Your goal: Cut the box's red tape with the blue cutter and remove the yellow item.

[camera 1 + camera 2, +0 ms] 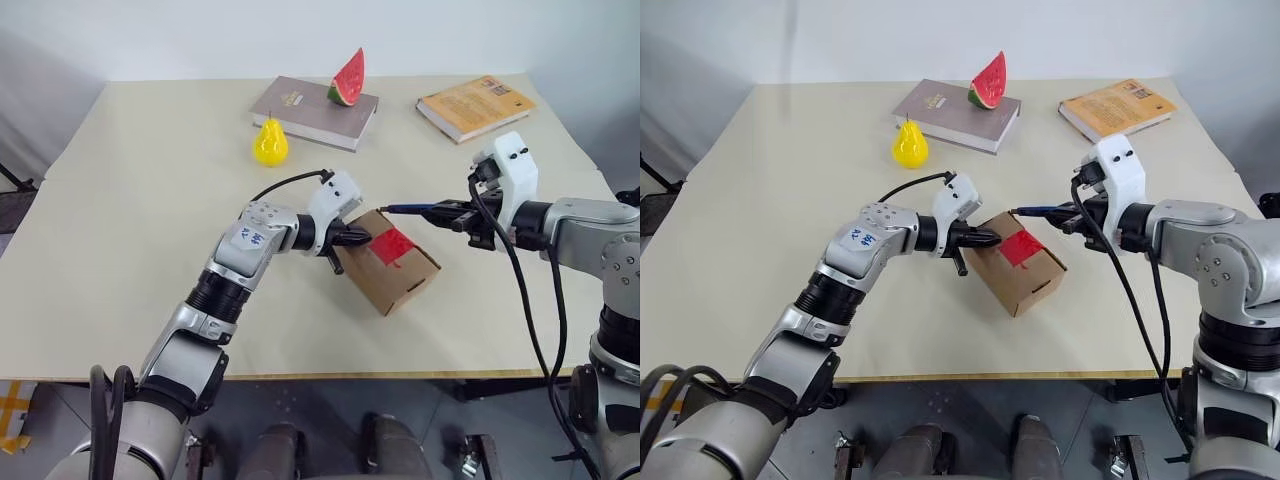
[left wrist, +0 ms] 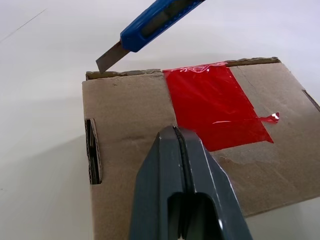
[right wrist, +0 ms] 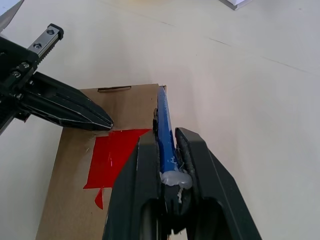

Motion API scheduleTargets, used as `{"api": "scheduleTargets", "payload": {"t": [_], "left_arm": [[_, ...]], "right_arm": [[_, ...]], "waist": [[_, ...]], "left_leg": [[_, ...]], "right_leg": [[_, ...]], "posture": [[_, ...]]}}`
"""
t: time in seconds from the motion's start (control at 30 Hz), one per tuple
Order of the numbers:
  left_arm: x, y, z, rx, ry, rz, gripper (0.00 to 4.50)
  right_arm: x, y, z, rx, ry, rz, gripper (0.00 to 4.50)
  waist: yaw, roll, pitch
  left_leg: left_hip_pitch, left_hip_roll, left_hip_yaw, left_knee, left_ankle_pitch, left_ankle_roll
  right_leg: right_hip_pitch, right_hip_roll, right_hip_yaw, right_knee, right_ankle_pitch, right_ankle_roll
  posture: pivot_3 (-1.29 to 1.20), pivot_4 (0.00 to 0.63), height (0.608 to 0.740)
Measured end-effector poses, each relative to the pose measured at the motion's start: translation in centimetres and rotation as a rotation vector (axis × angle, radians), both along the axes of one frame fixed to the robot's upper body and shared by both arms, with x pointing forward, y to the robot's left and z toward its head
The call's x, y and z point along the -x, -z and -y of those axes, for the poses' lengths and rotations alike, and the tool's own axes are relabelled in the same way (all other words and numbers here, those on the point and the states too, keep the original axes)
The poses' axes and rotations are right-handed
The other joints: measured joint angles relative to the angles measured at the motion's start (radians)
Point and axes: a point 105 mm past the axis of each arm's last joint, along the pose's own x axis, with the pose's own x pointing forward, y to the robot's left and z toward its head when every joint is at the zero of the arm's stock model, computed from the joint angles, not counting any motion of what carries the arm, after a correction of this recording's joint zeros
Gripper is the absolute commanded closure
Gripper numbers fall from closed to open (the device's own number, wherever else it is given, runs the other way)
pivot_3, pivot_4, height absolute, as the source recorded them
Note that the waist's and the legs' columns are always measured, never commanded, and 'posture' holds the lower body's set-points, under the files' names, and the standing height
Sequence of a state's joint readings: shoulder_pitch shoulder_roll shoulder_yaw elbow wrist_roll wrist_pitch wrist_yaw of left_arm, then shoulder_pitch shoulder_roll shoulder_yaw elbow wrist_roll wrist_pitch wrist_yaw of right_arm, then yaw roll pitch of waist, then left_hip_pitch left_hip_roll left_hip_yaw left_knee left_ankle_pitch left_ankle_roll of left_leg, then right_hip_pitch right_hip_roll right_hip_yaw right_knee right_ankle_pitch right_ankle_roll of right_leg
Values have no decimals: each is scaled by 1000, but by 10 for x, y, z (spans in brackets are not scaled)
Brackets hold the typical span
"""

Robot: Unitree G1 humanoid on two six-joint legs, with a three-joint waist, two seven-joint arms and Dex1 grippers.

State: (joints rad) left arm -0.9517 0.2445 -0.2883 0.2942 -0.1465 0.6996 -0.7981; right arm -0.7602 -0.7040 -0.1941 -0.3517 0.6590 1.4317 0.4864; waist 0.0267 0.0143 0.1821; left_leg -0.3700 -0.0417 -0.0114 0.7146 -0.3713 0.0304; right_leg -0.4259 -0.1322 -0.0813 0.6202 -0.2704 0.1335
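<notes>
My left gripper [image 1: 362, 238] is fully closed, holding nothing, its two fingers [image 2: 185, 170] pressed together. Their joined tip rests on top of the box [image 1: 392, 270], at the near edge of the red tape [image 1: 392, 244], on the end of the lid nearest my left arm.

The box sits a little right of the middle of the surface [image 1: 150, 230], turned at an angle to its front edge. Its flaps are down, and the tape lies across the lid seam, still whole apart from one small loose corner sticking out at its side.

My right gripper [image 1: 447, 213] is clamped on the blue cutter [image 1: 410, 208], gripping the back of the handle. The cutter points level toward my left arm. In my left wrist view its short grey blade is out, and the tip sits at the far top edge of the box, well to the side of the tape and not on it. I cannot tell whether the blade touches the cardboard.

Farther back on the surface, a grey book [image 1: 315, 112] carries a watermelon slice [image 1: 348, 79] standing on end. A yellow pear [image 1: 270, 142] stands just in front of that book, well apart from the box. An orange book [image 1: 476, 106] lies at the far right.
</notes>
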Motion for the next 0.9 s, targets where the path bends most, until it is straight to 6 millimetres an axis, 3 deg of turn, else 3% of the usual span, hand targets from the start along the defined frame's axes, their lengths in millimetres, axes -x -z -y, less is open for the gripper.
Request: {"api": "scheduleTargets", "payload": {"t": [0.4, 0.9], "left_arm": [[0, 0, 0, -7, -1, 6, 4500], [0, 2, 7, -20, -27, -14, 4500]], "right_arm": [[1, 12, 3, 39, 8, -32, 4331], [11, -7, 4, 133, 13, -61, 4331]], "waist": [[0, 0, 0], [5, 0, 0]], "left_leg": [[0, 0, 0, 0, 0, 0], [0, -1, -2, 0, 0, 1]], "right_leg": [[0, 0, 0, 0, 0, 0], [1, -1, 3, -1, 0, 0]], "posture": [[0, 150, 740], [0, 150, 740]]}}
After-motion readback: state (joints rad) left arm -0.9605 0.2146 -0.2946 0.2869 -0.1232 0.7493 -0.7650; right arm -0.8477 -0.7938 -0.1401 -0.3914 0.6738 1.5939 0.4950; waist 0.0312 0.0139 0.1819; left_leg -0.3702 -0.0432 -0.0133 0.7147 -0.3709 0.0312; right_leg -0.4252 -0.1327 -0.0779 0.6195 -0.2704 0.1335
